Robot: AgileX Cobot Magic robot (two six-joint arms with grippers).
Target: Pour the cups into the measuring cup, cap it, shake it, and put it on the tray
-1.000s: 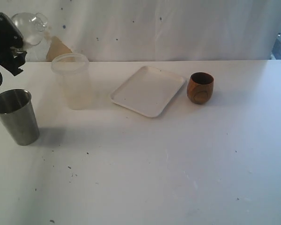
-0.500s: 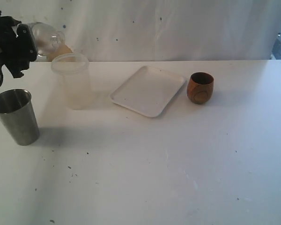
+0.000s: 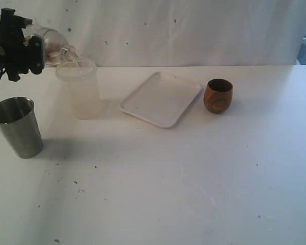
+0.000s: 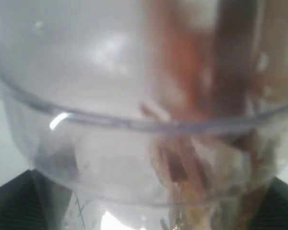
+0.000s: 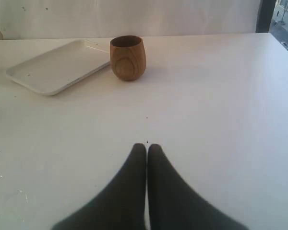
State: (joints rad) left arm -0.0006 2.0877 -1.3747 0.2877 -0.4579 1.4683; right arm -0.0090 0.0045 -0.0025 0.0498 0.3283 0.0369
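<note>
My left gripper [image 3: 39,45], at the far left above the table, is shut on a clear rounded bottle. The bottle is tilted, its narrow neck down at the rim of the frosted whitish tub [image 3: 80,91]. It fills the left wrist view [image 4: 134,96], with brown blur showing through it. The grey steel tumbler [image 3: 18,127] stands upright below the left gripper. The brown wooden cup [image 3: 218,95] [image 5: 127,57] stands just right of the white tray [image 3: 160,98] [image 5: 53,67]. My right gripper [image 5: 147,146] hangs shut and empty, well short of the wooden cup. The frosted tub is the measuring cup.
A brown paper-like thing [image 3: 71,52] lies behind the tub at the back wall. White tabletop [image 3: 183,173] stretches wide in front of the tray and cups. The table's right edge [image 5: 283,45] lies beyond the wooden cup.
My left gripper has moved right toward the tub and turned, tipping the bottle from lying high at the back to neck-down at the tub's rim. Nothing else moved.
</note>
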